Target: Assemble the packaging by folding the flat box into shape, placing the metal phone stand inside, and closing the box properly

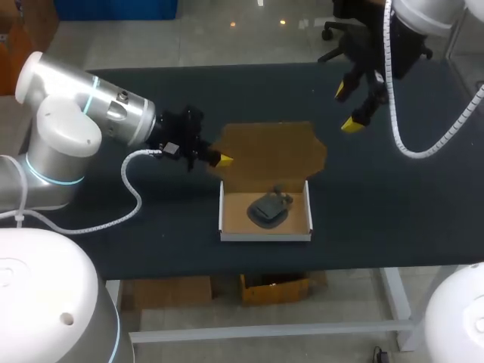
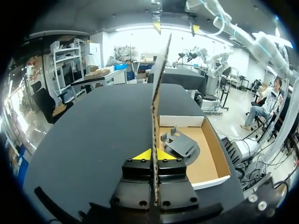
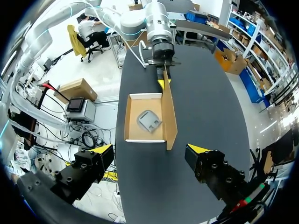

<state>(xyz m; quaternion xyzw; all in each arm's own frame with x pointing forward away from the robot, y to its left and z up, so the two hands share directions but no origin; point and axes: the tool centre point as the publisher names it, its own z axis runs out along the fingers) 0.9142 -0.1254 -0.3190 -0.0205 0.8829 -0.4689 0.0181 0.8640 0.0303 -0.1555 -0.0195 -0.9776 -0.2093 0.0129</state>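
The cardboard box (image 1: 227,227) sits mid-table with its white walls folded up. The dark metal phone stand (image 1: 271,209) lies inside it. The brown lid flap (image 1: 268,151) rises from the back wall and stands open. My left gripper (image 1: 223,159) is shut on the lid's left edge. The left wrist view shows the lid flap (image 2: 158,88) edge-on between the yellow tips of my left gripper (image 2: 151,155), with the phone stand (image 2: 181,144) beside it in the box (image 2: 212,176). My right gripper (image 1: 348,107) hangs open above the back right, away from the box (image 3: 133,119); its own view shows my right gripper (image 3: 150,149) empty.
The black table (image 1: 378,212) has bare cloth all around the box. My left arm's white cable (image 1: 128,189) trails over the table's left part. The front edge runs just below the box.
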